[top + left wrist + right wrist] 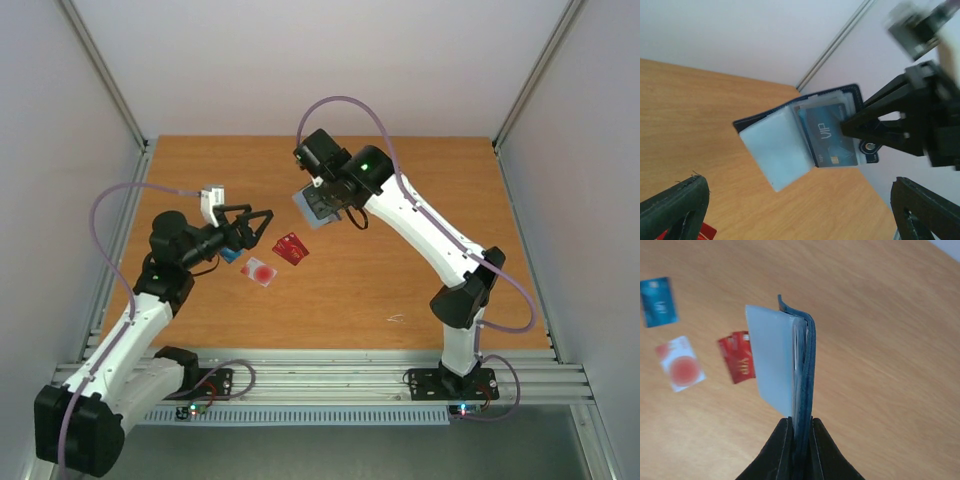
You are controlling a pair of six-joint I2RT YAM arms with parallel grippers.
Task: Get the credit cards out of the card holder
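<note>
My right gripper [322, 205] is shut on the dark navy card holder [316, 208] and holds it open above the table; in the right wrist view its jaws [800, 427] pinch the holder's edge [804, 365]. In the left wrist view the holder [777, 145] shows a pale pocket and a dark card marked VIP [829, 134] still in it. My left gripper [266, 228] is open and empty, just left of the holder. The teal-blue card [230, 254], the pale card with a red circle [258, 271] and two overlapping red cards [290, 248] lie on the table.
The wooden table [400, 290] is bounded by white walls at the back and sides and an aluminium rail [330, 375] at the near edge. The four loose cards lie below my left gripper's fingers [675, 210].
</note>
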